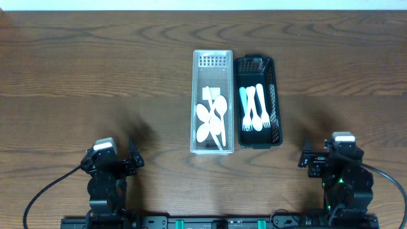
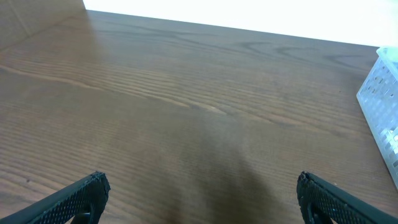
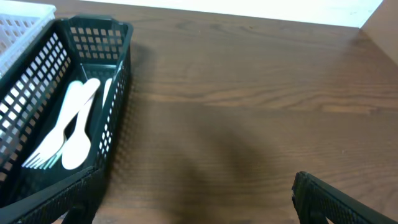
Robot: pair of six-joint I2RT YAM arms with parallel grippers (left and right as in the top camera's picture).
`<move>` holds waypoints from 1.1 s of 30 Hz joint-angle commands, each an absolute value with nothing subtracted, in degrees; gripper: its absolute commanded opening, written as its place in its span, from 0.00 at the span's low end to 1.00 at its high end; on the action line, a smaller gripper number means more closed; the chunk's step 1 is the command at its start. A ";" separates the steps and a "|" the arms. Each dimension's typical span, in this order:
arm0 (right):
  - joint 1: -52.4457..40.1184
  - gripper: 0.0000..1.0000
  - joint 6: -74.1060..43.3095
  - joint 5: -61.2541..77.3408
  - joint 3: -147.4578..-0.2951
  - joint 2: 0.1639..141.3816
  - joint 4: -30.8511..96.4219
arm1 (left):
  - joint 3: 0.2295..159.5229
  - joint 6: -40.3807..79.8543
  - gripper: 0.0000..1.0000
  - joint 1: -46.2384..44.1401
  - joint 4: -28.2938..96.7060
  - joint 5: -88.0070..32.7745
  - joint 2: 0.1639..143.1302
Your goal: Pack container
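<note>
A clear plastic basket (image 1: pixel 212 58) stands at the table's middle and holds several white spoons (image 1: pixel 211 119). Right beside it stands a black basket (image 1: pixel 275 102) with white forks (image 1: pixel 254 108). The black basket (image 3: pixel 118 81) and its forks (image 3: pixel 69 134) also show at the left of the right wrist view. A corner of the clear basket (image 2: pixel 382 99) shows at the right edge of the left wrist view. My left gripper (image 2: pixel 200 193) is open and empty at the near left (image 1: pixel 113 164). My right gripper (image 3: pixel 193 199) is open and empty at the near right (image 1: pixel 331 160).
The wooden table (image 1: pixel 95 83) stretches bare to the left and right of the baskets. A pale wall or edge runs along the far side of the table.
</note>
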State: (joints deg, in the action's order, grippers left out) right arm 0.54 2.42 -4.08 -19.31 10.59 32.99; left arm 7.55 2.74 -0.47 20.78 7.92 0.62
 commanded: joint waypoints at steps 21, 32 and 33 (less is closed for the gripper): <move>0.73 0.99 3.49 -4.91 -8.49 0.32 31.99 | 6.33 2.59 0.98 -0.16 20.88 8.21 0.23; 0.73 0.99 3.49 -4.91 -8.49 0.32 31.99 | 6.33 2.59 0.98 -0.16 20.88 8.21 0.23; 0.73 0.99 3.51 -4.91 -8.49 0.32 31.99 | 6.33 2.59 0.98 -0.16 20.88 8.21 0.23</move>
State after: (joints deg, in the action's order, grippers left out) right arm 0.54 2.66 -4.51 -9.19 0.95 32.03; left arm 7.55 2.74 -0.47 20.78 7.92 0.62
